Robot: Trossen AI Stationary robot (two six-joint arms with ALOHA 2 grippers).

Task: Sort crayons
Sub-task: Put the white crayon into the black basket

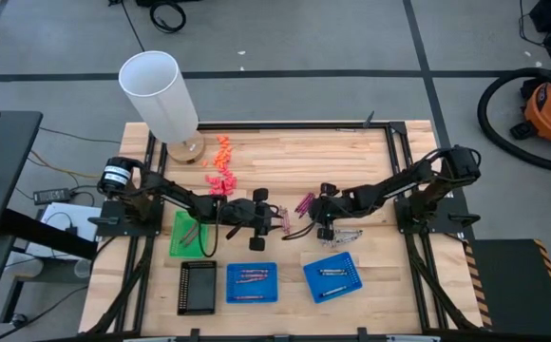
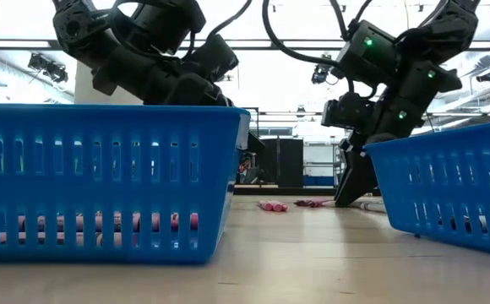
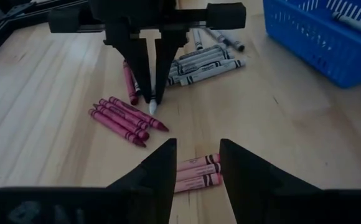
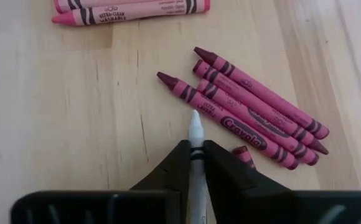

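Sorting looks partly done: some crayons already lie in the two blue slotted plastic baskets (image 1: 252, 283) at the lower middle of the high view, while maroon-magenta crayons (image 4: 249, 115) and silvery grey ones (image 3: 202, 62) remain loose on the wooden table (image 1: 370, 157). The right gripper (image 4: 196, 155) is clamped on a silvery grey crayon (image 4: 196, 134), its long axis in line with the fingers, tip outward toward the maroon cluster. The left gripper (image 3: 196, 165), fingers apart, hovers over three pink crayons (image 3: 196, 173).

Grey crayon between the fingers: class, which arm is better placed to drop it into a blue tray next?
Right. The right gripper is shut on the grey crayon, beside the right-hand blue tray. The left gripper is open over pink crayons.
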